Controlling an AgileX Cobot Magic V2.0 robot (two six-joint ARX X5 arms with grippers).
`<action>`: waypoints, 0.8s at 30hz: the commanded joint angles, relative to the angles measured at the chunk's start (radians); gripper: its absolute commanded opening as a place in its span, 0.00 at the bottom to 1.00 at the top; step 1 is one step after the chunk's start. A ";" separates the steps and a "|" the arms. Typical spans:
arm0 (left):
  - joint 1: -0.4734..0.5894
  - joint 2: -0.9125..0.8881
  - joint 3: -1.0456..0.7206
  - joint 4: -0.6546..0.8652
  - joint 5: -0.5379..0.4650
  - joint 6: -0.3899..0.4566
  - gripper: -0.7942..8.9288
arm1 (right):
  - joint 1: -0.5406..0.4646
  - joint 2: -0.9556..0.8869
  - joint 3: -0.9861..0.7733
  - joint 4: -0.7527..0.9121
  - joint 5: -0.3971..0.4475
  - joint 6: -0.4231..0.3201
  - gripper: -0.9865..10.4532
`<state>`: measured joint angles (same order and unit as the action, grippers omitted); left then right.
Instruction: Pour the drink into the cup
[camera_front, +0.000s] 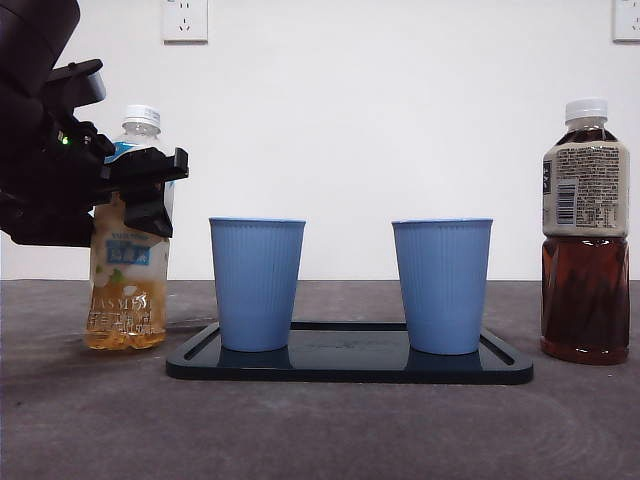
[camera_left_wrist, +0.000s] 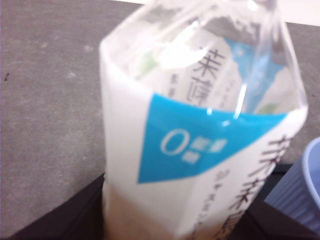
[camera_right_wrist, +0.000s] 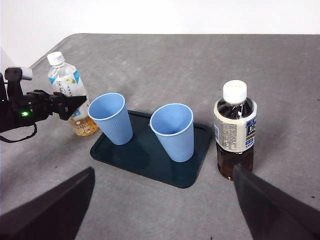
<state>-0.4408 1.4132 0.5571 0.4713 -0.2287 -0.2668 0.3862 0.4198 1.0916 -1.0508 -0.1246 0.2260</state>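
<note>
Nearest the front camera, a dark tray (camera_front: 350, 368) sits low and centre on the counter (camera_front: 320, 430), carrying two empty blue cups: the left cup (camera_front: 256, 283) and the right cup (camera_front: 441, 285). At the left of the frame the pale tea bottle (camera_front: 128, 290), still capped and upright on the counter just beside the tray, has the left claw (camera_front: 140, 195) around its upper body; whether the jaws actually press on it I cannot tell. The right claw (camera_right_wrist: 160, 210) hangs spread wide, holding nothing, above the scene. At far right stands a dark tea bottle (camera_front: 586, 230), well apart from the tray. The risks, as I judge them: the thin bottle may buckle or slip if squeezed high up, and swinging it could knock over the left cup. The label shows a large "0" on a blue band and Chinese characters; lower print looks like "JASMINE", only partly readable.
</note>
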 joint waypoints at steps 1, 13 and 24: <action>-0.008 0.014 0.015 0.023 0.005 0.014 0.27 | 0.005 0.003 0.020 0.010 0.018 0.018 0.47; -0.032 0.002 0.015 0.015 0.005 0.008 0.30 | 0.005 0.003 0.020 0.010 0.021 0.021 0.47; -0.033 -0.038 0.015 -0.024 0.005 0.013 0.49 | 0.005 0.003 0.020 0.010 0.021 0.021 0.47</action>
<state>-0.4671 1.3834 0.5571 0.4194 -0.2276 -0.2668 0.3862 0.4198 1.0916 -1.0504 -0.1051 0.2375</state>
